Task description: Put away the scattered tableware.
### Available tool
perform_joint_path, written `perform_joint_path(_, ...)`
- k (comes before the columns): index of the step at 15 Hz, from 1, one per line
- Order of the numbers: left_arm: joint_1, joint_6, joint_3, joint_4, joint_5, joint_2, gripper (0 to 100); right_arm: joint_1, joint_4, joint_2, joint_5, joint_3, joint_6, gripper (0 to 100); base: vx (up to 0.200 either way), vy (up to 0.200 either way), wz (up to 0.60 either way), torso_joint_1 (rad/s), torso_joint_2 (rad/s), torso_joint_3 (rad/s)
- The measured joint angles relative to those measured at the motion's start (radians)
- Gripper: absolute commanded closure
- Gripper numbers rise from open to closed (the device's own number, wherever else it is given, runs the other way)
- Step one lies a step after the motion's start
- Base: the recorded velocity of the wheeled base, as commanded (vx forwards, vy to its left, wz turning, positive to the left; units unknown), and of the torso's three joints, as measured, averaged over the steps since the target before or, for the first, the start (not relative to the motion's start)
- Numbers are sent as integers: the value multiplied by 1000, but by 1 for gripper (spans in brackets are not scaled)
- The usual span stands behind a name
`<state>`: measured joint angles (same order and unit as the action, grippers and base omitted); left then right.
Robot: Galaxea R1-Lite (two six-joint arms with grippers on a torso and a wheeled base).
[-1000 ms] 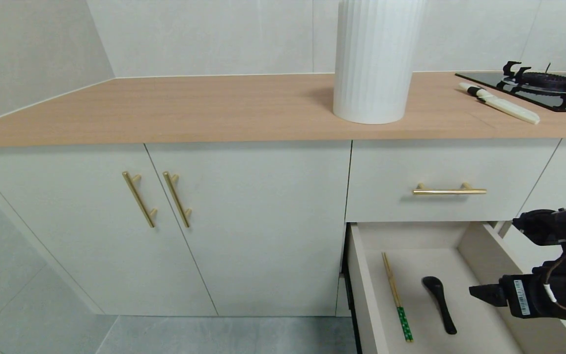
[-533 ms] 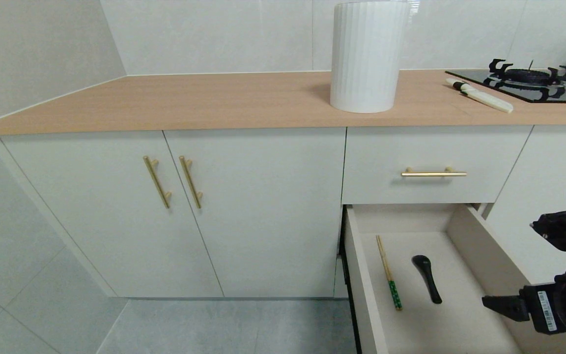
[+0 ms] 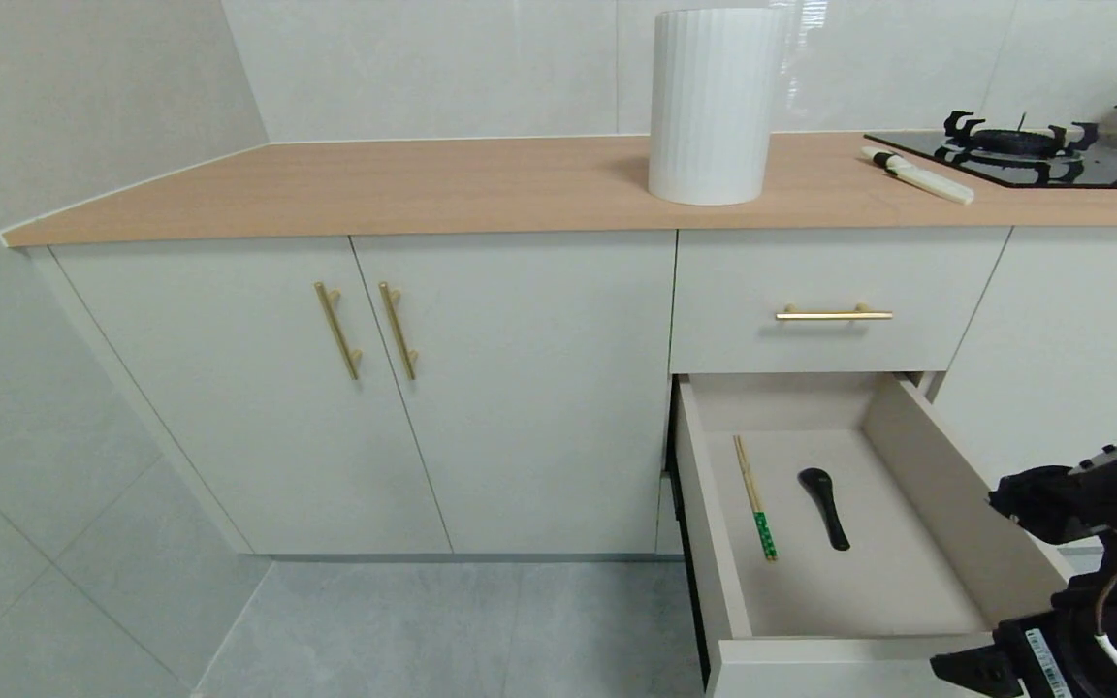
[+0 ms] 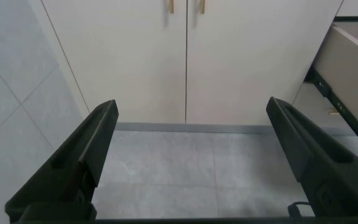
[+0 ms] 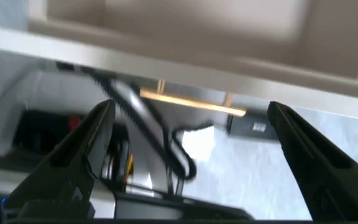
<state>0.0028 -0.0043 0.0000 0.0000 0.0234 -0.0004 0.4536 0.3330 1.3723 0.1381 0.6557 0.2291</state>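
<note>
Right claw (image 5: 190, 124) gaped wide at front of open drawer (image 3: 704, 504). Drawer handle (image 5: 191, 102) lay just ahead, long axis crosswise to jaws. Chopsticks (image 3: 754, 511), spoon (image 3: 823, 506) inside drawer. Right arm nearer.

Pale grey tiled walls (image 3: 442, 68) meet in a corner behind the left end of a wood-toned worktop (image 3: 423, 184). Below its front edge stand off-white cabinets: two doors (image 3: 520, 388) with slim brass handles (image 3: 337, 330), then a closed drawer (image 3: 840, 276) with a brass bar pull. The lower drawer (image 3: 946, 504) beneath it stands pulled out. A black gas hob (image 3: 1014, 155) sits at the worktop's right end. The floor (image 3: 423, 630) is of large grey tiles.
</note>
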Motion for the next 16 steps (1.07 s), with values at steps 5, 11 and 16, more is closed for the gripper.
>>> perform_joint_path(5,0,0,0,0,0,0,0,17,2,168,-15,-11,9,0,0,0,0,0,0,0)
perform_joint_path(11,0,0,0,0,-1,0,0,1,-103,247,3,-14,60,0,0,0,0,0,0,0)
perform_joint_path(16,0,0,0,0,-1,0,0,-49,-203,254,44,-14,61,0,0,0,0,0,0,0)
